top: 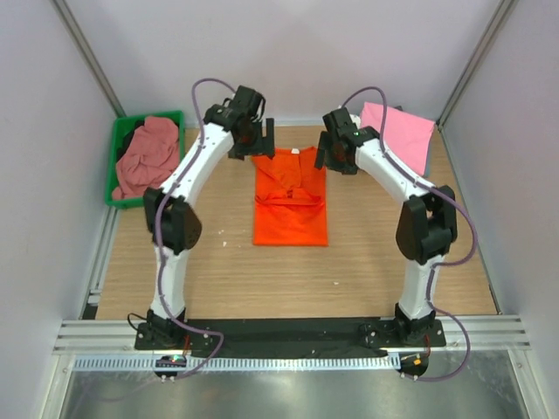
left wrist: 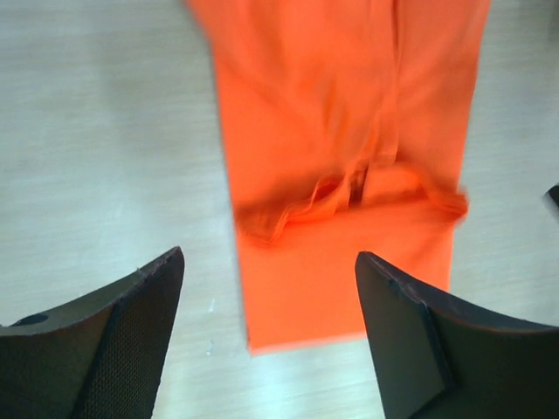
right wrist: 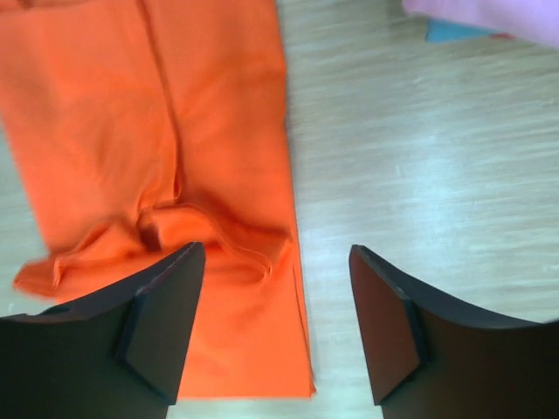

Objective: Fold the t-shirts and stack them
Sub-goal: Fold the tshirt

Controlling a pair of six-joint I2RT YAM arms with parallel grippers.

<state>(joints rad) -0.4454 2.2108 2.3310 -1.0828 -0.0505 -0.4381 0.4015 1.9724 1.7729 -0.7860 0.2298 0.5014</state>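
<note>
Top view:
- Orange t-shirt [top: 290, 205] is lying flat mid-table [top: 376, 262], folded into a long narrow rectangle. One short end is pointing at the arm bases, the other at the far edge. A crumpled ridge is crossing it about midway.
- Left tool [top: 255, 140] is hanging over the far-left corner of the orange t-shirt and right tool [top: 334, 154] over the far-right corner. This angle is not showing the jaw gap clearly.
- Pink t-shirt [top: 402, 133] is lying flat at the far-right corner of the table, well apart from the orange one.
- Green bin [top: 116, 144] is sitting at the far-left corner of the table, with a crumpled dusty-pink t-shirt [top: 147, 159] piled in it.

Left wrist view:
- Left tool [left wrist: 269, 257] is standing wide, with both dark fingers [left wrist: 131, 332] spread apart and nothing between them. It is not gripping.
- Orange t-shirt [left wrist: 349, 105] is running from the top of the frame down to the gap between the fingers, right of centre and slightly blurred. The bunched fold is showing across it, and bare table [left wrist: 96, 131] is lying to its left.

Right wrist view:
- Right tool [right wrist: 275, 249] is also standing wide and holding nothing.
- Orange t-shirt [right wrist: 131, 113] is filling the left half, with its long edge running down between the fingers [right wrist: 157, 332]. The rumpled fold is sitting just beyond the left finger.
- A sliver of pink t-shirt [right wrist: 489, 13] is showing at the top right corner, with wood table [right wrist: 419, 157] between it and the orange one.
</note>
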